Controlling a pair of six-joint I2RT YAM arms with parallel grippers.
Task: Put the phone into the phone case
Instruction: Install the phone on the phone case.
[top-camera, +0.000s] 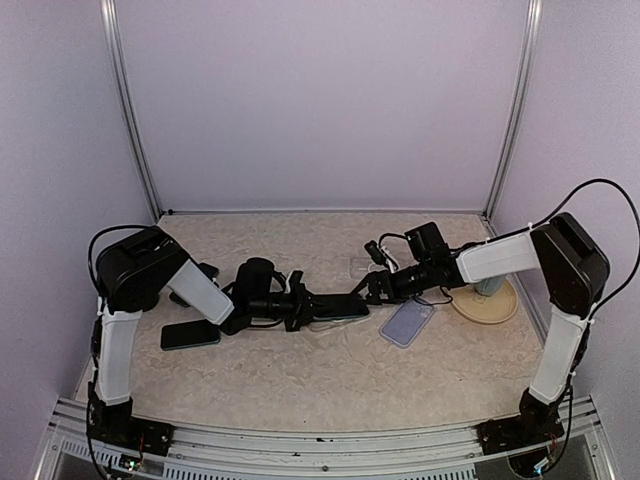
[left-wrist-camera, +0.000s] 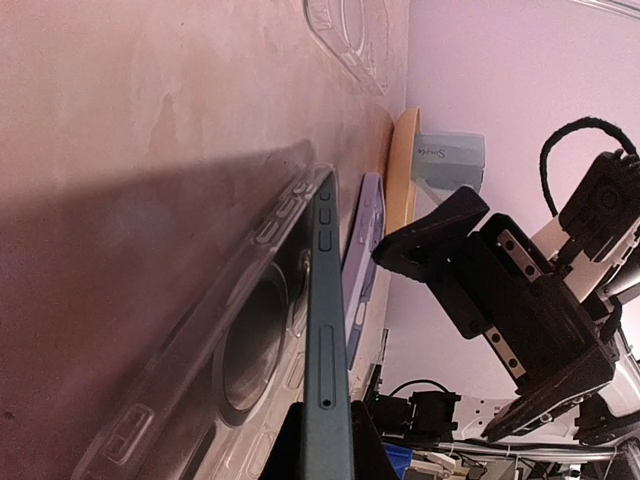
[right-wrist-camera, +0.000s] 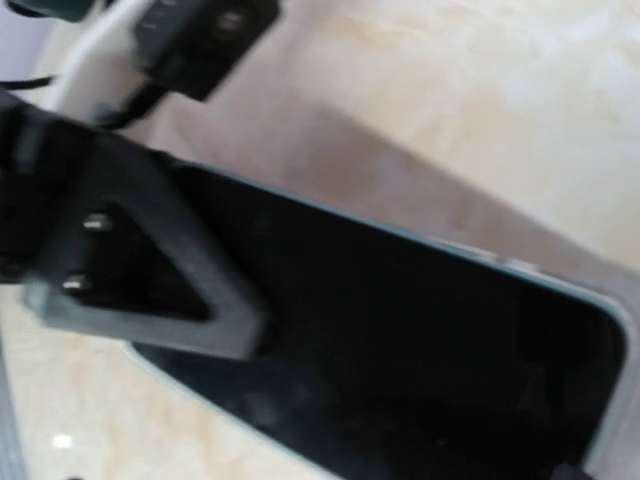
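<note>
A dark phone (top-camera: 342, 303) is held edge-on by my left gripper (top-camera: 300, 308), which is shut on its near end (left-wrist-camera: 327, 440). In the left wrist view the phone (left-wrist-camera: 325, 300) stands tilted over a clear phone case (left-wrist-camera: 225, 350) lying on the table, its lower edge down in the case. My right gripper (top-camera: 378, 285) stands open at the phone's other end. In the right wrist view one of its fingers (right-wrist-camera: 160, 280) lies over the black screen (right-wrist-camera: 420, 340); whether it touches is unclear.
A second dark phone (top-camera: 190, 335) lies by the left arm. A lilac case (top-camera: 407, 322) lies right of centre, next to a wooden disc (top-camera: 500, 310) carrying a grey-blue block (left-wrist-camera: 448, 160). Another clear case (left-wrist-camera: 350, 30) lies farther back.
</note>
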